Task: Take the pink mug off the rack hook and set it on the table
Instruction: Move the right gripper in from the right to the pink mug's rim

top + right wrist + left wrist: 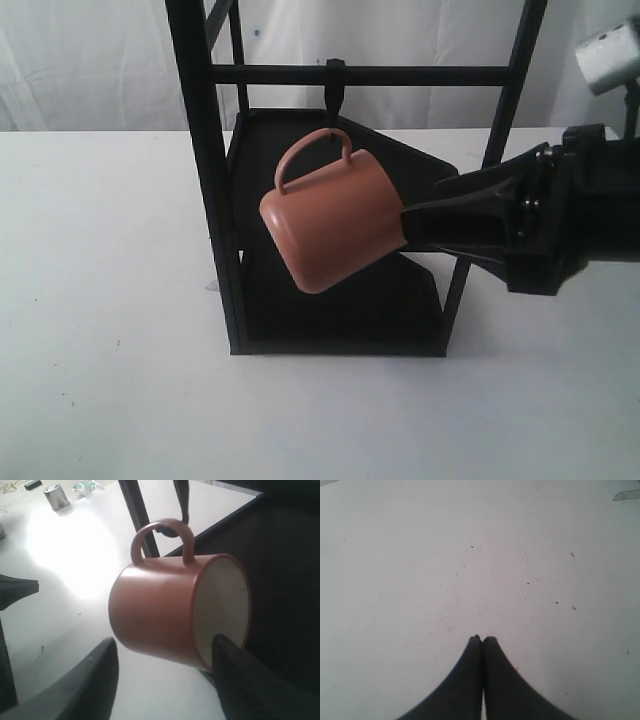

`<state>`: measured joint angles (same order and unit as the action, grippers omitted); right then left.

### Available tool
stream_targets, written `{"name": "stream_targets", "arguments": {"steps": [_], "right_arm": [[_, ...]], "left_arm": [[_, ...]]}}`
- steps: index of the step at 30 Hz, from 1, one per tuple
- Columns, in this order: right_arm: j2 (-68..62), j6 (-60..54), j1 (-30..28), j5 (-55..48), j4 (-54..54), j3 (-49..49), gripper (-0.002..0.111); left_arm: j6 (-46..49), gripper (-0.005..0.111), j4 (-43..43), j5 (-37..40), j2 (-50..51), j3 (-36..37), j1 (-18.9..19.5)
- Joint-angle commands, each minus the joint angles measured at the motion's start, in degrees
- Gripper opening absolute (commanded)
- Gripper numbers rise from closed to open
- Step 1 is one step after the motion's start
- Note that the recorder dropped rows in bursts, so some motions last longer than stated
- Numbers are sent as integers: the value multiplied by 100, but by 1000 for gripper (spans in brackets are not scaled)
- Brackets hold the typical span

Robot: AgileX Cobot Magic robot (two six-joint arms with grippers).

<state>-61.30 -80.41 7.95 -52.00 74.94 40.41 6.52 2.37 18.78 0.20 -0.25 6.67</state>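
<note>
The pink mug (pixel 330 220) hangs tilted by its loop handle from the rack hook (pixel 335 92) under the crossbar of the rack (pixel 205 180), its cream mouth (pixel 220 602) turned to the right. My right gripper (pixel 405 225) (pixel 165 641) is open just short of the mug's mouth. One of its fingers (pixel 227 655) is still outside the mouth, near the rim, and the other finger (pixel 102 662) stands well off the outside. Over bare table (pixel 470 555), out of the exterior view, my left gripper (pixel 482 639) is shut with nothing in it.
The rack's dark angular shelves (pixel 340 300) lie behind and below the mug. A metal can (pixel 56 496) and small clutter stand far off on the table (pixel 100 300). A dark pointed shape (pixel 17 589) juts in at one edge of the right wrist view. A white device (pixel 608 55) sits at upper right.
</note>
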Motion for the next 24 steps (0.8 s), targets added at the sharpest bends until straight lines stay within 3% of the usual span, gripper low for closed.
{"name": "stream_targets", "arguments": {"steps": [1,5,15,24], "right_arm": [[-412,-761,5,-260,633,30,53],[-631,-1238,5,-484,1030,30,53],[-978,-1237,17,-715,1063,30,53],[-978,-1237,474,-801,1003,30,53]], "left_arm": [[-23,0,-58,102,-20,25,6],[-23,0,-58,102,-20,25,6],[-23,0,-58,102,-20,25,6],[-23,0,-58,102,-20,25,6]]}}
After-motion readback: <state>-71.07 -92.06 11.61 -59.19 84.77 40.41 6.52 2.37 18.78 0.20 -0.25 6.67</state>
